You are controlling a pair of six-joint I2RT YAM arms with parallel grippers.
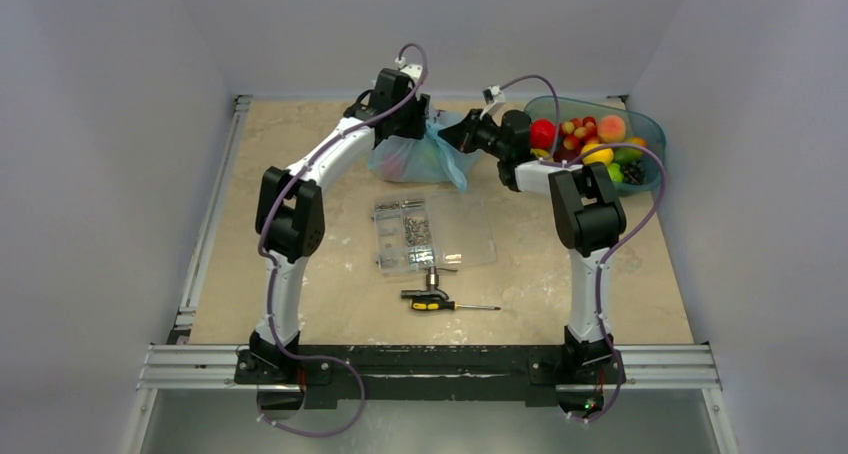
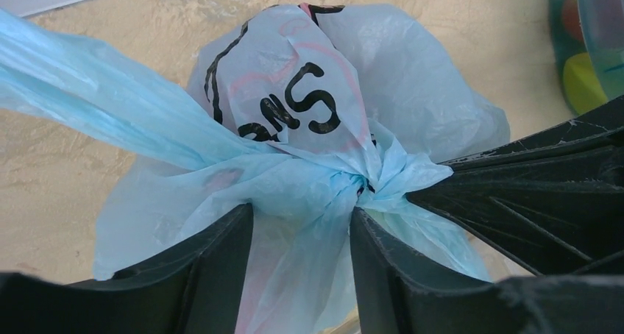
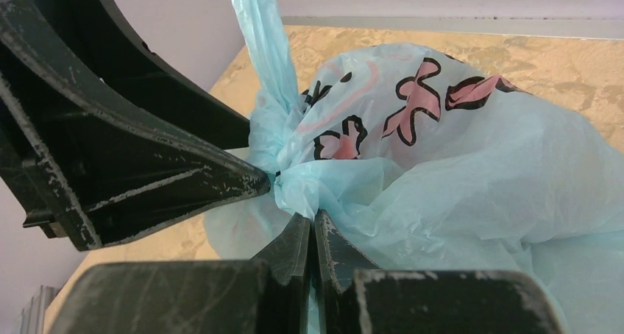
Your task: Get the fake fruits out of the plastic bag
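The light blue plastic bag (image 1: 418,159) lies at the back middle of the table, tied in a knot (image 2: 366,181) with dark and pink prints. My left gripper (image 1: 408,124) hangs over it; its jaws (image 2: 302,215) stand apart with loose bag plastic between them, just below the knot. My right gripper (image 1: 450,134) reaches in from the right and is shut on bag plastic at the knot (image 3: 313,220); it shows as black fingers (image 2: 515,194) in the left wrist view. The fruits inside the bag show only as faint pink and green patches.
A teal see-through tub (image 1: 645,134) with several fake fruits (image 1: 585,139) stands at the back right, and its edge shows in the left wrist view (image 2: 589,54). A clear compartment box of screws (image 1: 430,232) and a screwdriver (image 1: 445,303) lie mid-table.
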